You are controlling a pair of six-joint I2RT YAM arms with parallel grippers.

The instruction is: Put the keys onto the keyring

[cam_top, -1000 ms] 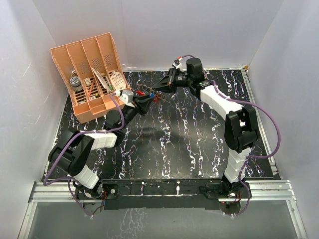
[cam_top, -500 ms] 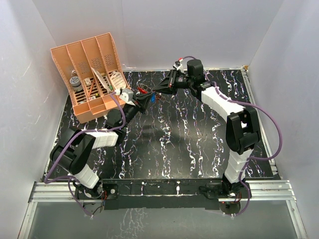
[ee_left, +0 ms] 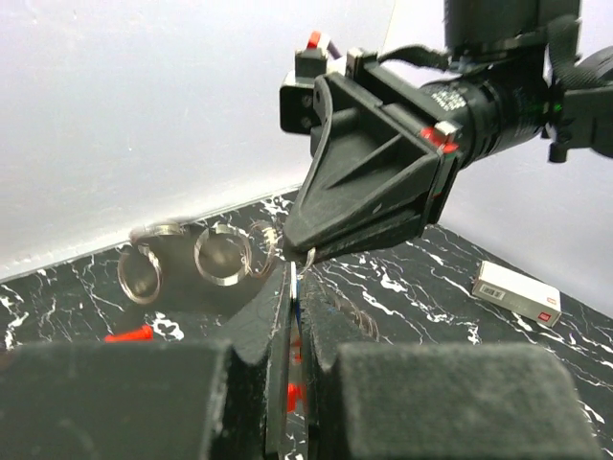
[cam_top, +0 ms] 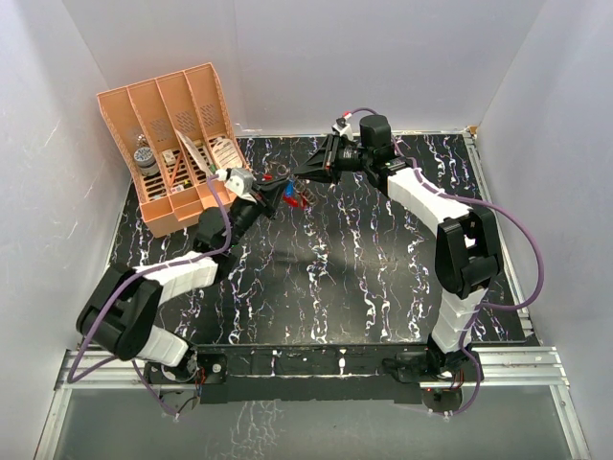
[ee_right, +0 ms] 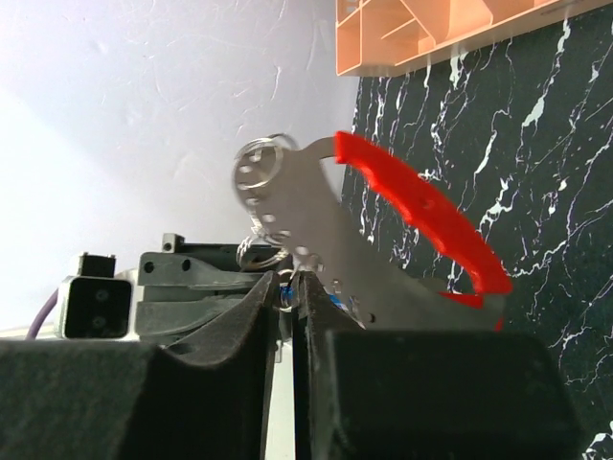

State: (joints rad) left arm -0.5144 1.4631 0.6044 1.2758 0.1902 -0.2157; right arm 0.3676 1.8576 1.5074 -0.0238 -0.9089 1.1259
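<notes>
With left pincer (ee_left: 290, 324) shut tight, gripping blue key, edge-on, above worktop (cam_top: 364, 268). With right pincer (ee_right: 286, 286) at a mere slit beside it, hold unclear. Of keys (ee_left: 296, 311), only blue and red specks between fingers (ee_left: 144, 402).

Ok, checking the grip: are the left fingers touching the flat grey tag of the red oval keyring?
Not touching. Left wrist view: left fingers shut on the blue key, edge-on between them.

Bright, even light fell from above; soft shadows lay on the dark table (cam_top: 316, 287). In the 2 wrist views the near fingers (ee_left: 115, 402) were blurred, and the rings (ee_left: 222, 257) looked smeared.
</notes>
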